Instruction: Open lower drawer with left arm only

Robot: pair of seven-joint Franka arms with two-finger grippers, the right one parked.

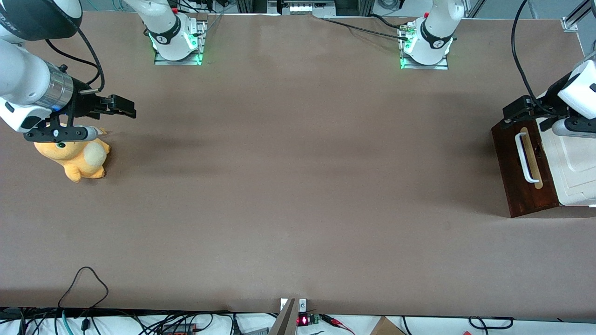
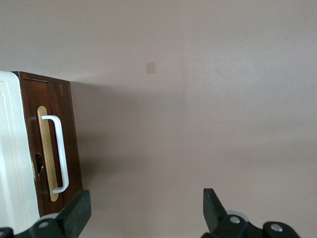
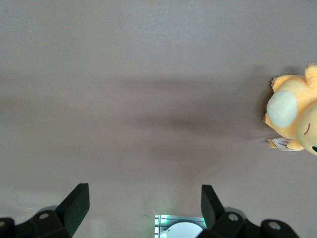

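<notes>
Hovering above the cabinet (image 1: 575, 160) at the working arm's end of the desk (image 1: 298, 186), the left arm's end effector (image 2: 146, 210) has its fingers (image 2: 79, 210) spread wide apart and holds nothing. In the front view it (image 1: 518, 110) sits over the edge of the dark brown front farthest from that camera, just above the upper end of the white handle (image 1: 524, 157).

The lower drawer (image 1: 521, 170) looks fully shut: its dark front stands flush below the cream cabinet top, with the handle mounted on a tan strip (image 1: 532, 158). No pale box shows, so the pull is not yet begun.

Several things could go wrong from here, as I judge it:

- The handle is a thin bar standing only a little off the front. If the fingers come down off its line, one may strike the wood or the cabinet top instead of straddling the bar.
- The end effector is near the end of the handle, not its middle. Grasping there and pulling could skew the drawer in its runners and jam it.
- The cabinet appears to rest loose on the desk. A pull that meets friction may drag the whole cabinet along rather than slide the drawer out.
- A shallow grip on a smooth bar may slip off once the pull starts.

A plush toy (image 1: 79, 160) lies well apart, toward the parked arm's end.
</notes>
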